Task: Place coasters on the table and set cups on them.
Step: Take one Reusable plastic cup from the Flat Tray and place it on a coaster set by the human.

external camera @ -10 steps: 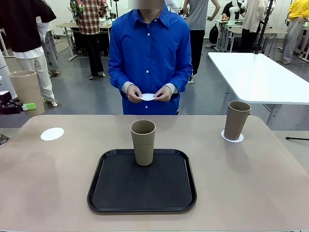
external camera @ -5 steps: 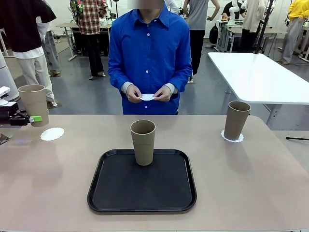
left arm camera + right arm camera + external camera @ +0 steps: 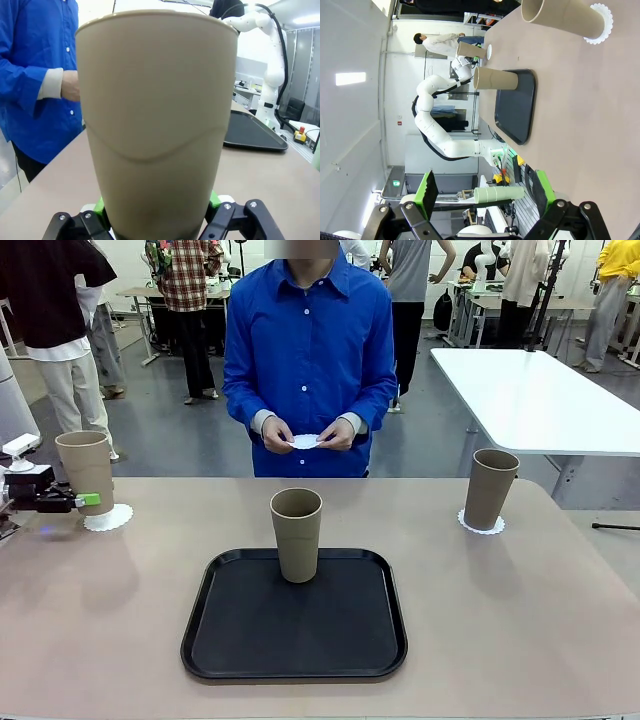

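Note:
My left gripper (image 3: 82, 501) is shut on a tan cup (image 3: 86, 471) at the table's (image 3: 500, 620) far left. The cup is upright, its base low over a white lacy coaster (image 3: 112, 519); whether they touch I cannot tell. In the left wrist view this cup (image 3: 157, 115) stands between the green pads (image 3: 214, 199). A second cup (image 3: 297, 533) stands in the black tray (image 3: 250, 640). A third cup (image 3: 492, 487) stands on a coaster (image 3: 481, 525) at the right. The person's hands hold another coaster (image 3: 306, 441). My right gripper (image 3: 484, 189) is open, holding nothing.
The tray sits at the table's middle front. A white table (image 3: 540, 400) stands behind at the right. The person in blue stands at the far edge, with other people farther back. Bare tabletop lies left and right of the tray.
My left gripper has come in from the left edge with its cup, moving right and down to the left coaster. The person and the other two cups have not moved.

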Controlling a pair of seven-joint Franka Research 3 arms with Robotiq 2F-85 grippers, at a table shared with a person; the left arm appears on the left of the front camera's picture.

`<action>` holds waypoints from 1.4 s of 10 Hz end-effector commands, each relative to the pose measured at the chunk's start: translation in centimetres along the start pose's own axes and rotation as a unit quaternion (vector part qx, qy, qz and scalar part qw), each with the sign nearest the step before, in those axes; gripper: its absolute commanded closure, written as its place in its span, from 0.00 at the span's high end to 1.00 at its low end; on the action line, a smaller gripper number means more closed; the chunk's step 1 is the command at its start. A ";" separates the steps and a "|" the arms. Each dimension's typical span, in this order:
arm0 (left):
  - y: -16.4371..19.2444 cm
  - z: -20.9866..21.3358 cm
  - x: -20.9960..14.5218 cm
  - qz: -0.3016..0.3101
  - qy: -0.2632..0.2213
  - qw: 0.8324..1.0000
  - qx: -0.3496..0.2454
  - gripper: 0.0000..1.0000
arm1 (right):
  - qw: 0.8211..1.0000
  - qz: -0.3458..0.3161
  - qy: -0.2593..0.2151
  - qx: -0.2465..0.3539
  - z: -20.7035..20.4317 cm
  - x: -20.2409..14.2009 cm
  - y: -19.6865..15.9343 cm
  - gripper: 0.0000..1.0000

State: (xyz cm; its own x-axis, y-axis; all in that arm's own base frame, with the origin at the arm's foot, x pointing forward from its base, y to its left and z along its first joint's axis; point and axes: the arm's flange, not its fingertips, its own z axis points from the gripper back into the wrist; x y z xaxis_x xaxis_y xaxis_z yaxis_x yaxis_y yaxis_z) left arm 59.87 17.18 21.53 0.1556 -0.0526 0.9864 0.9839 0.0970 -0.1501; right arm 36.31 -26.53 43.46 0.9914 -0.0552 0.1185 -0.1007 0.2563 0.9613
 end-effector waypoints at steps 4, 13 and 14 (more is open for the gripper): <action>0.0 0.0 0.0 0.000 0.000 1.000 0.000 0.79 | 1.000 -0.005 -0.001 -0.002 0.0 0.1 0.1 1.00; 0.0 0.0 0.0 0.000 0.000 1.000 0.000 0.79 | 1.000 -0.005 -0.001 -0.002 0.0 0.1 0.1 1.00; 0.0 -0.1 -0.4 0.000 0.007 1.000 -0.002 0.79 | 1.000 -0.005 -0.001 -0.002 0.0 0.1 0.1 1.00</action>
State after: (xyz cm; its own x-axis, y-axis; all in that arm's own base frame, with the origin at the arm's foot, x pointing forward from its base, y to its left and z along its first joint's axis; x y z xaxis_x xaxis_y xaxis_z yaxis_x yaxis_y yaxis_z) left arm 59.80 17.14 21.07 0.1572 -0.0661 0.9854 0.9842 0.0929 -0.1508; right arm 36.32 -26.53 43.46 0.9914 -0.0552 0.1185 -0.1007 0.2563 0.9613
